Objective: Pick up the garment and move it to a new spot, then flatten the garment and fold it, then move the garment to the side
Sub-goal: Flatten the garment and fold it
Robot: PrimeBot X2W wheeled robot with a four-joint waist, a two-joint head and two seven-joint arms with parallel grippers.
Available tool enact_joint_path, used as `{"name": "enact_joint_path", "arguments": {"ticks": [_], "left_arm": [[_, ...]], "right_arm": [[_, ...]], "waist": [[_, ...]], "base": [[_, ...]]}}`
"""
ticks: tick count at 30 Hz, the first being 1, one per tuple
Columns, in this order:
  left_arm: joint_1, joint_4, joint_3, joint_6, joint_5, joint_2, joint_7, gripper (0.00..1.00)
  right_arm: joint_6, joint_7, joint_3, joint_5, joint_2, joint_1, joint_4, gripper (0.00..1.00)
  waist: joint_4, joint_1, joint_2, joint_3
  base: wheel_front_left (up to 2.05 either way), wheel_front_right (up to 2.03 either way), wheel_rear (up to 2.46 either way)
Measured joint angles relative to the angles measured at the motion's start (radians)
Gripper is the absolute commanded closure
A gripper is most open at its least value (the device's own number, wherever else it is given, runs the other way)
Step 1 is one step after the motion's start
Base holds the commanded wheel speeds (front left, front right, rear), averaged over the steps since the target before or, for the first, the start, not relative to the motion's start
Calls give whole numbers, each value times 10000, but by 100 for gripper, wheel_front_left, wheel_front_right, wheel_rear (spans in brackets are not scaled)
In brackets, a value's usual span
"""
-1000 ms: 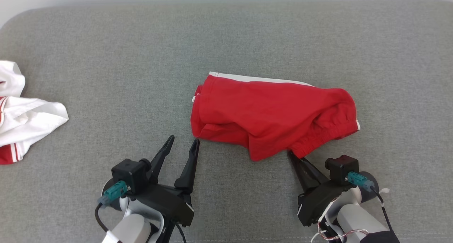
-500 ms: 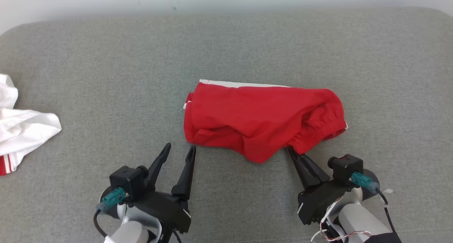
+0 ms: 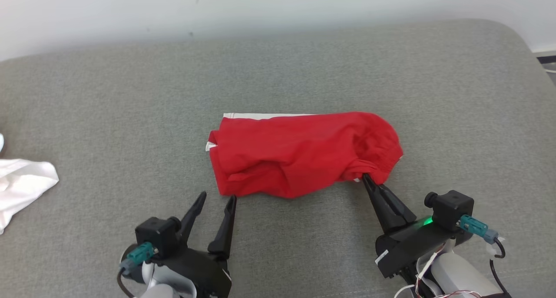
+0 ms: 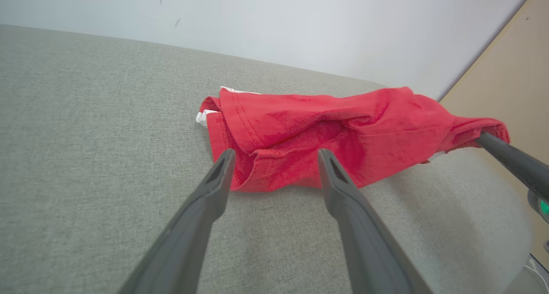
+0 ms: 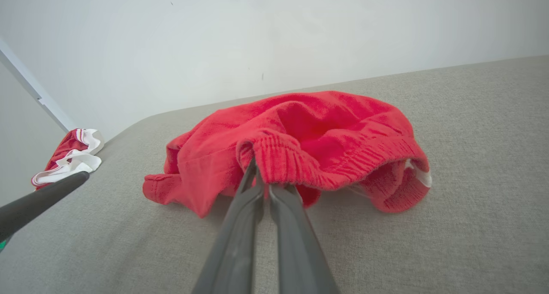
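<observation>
Head view: red garment (image 3: 299,154) lies bunched mid-cushion (image 3: 130,115), with a white stripe along its far edge. Right gripper (image 3: 366,178) is clamped on the garment's near-right edge, fingers pressed together; the right wrist view shows them pinching the elastic waistband (image 5: 309,167), with the fabric lifted a bit there. Left gripper (image 3: 218,196) is spread apart and holds nothing, its tips just beside the garment's near-left corner. White cloth (image 3: 21,180) sits far left, well apart.

Red garment (image 3: 299,154), white-trimmed, lay crumpled mid grey cushion (image 3: 130,115); elastic waistband end on right bunched, raised slightly; leg hems leftward.
</observation>
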Motion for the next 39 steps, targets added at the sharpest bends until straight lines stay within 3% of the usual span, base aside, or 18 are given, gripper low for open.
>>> {"name": "enact_joint_path", "arguments": {"ticks": [11, 20, 31, 39], "left_arm": [[66, 606, -295, -12, 2, -59, 176, 0], [57, 738, -336, -96, 4, -107, 198, 0], [66, 652, -1547, -851, 132, -711, 863, 0], [-58, 1298, -1687, -1022, 0, -1012, 1513, 0]], "right_arm": [[0, 205, 1308, 2784, -1365, 35, -2987, 100], [0, 349, 688, 5210, -2347, 401, -4452, 100], [0, 825, 855, 5281, -2637, 415, -4406, 100], [0, 1001, 1028, 5375, -2623, 359, -4443, 100]], "waist": [[-497, 0, 0, -190], [-640, 0, 0, -197], [-655, 0, 0, -128], [-652, 0, 0, 17]], "base": [[0, 0, 0], [0, 0, 0], [0, 0, 0], [0, 0, 0]]}}
